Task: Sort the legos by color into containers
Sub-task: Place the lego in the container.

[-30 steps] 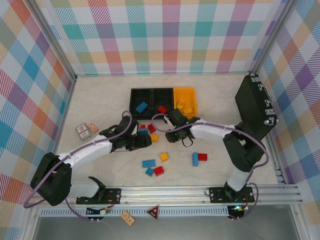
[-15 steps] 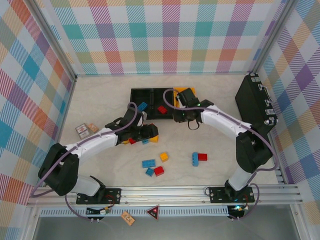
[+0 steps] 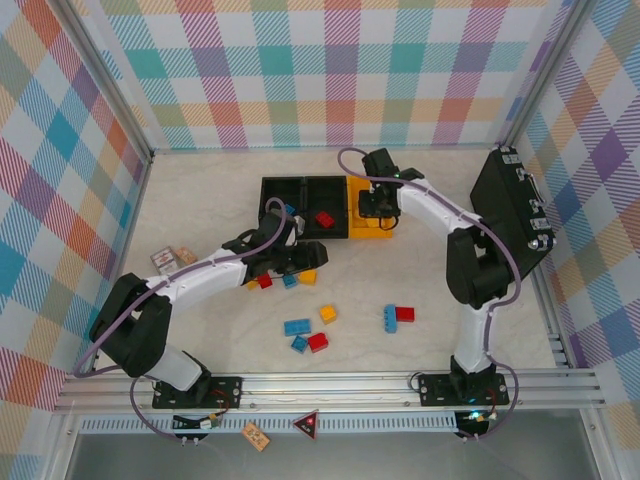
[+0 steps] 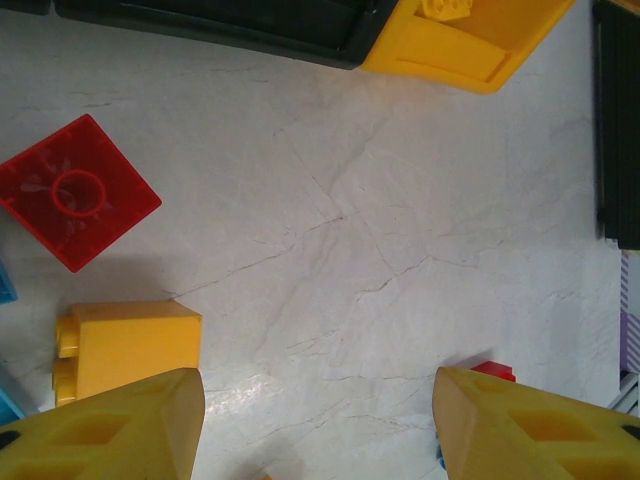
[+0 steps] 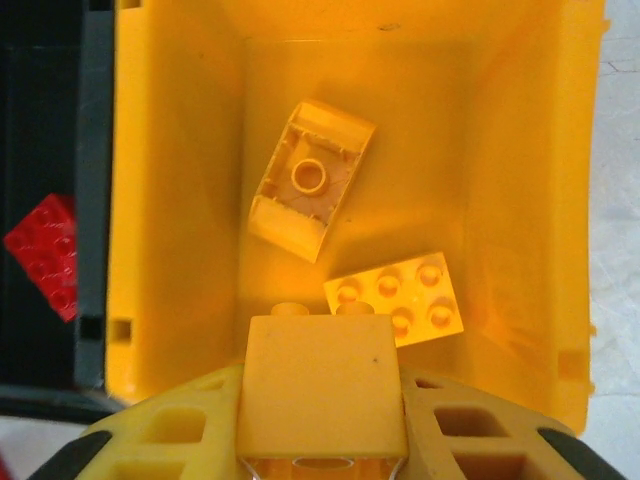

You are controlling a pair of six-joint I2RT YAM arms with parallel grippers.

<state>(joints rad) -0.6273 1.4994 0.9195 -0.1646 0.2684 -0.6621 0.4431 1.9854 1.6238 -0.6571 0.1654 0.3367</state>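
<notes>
The containers stand in a row: two black bins and a yellow-orange bin. My right gripper hangs over the yellow bin, shut on a yellow brick. Two yellow bricks lie inside that bin. A red brick lies in the middle black bin, and a blue brick in the left one. My left gripper is open over bare table, low near the bins. A yellow brick and a red brick lie by its left finger.
Loose bricks lie nearer the arm bases: blue, yellow, red, and a blue and red pair. A large black case leans at the right wall. Small printed cards lie at the left.
My right gripper has carried the yellow brick from the table's middle to above the yellow bin. My left arm has reached further right and toward the bins.
</notes>
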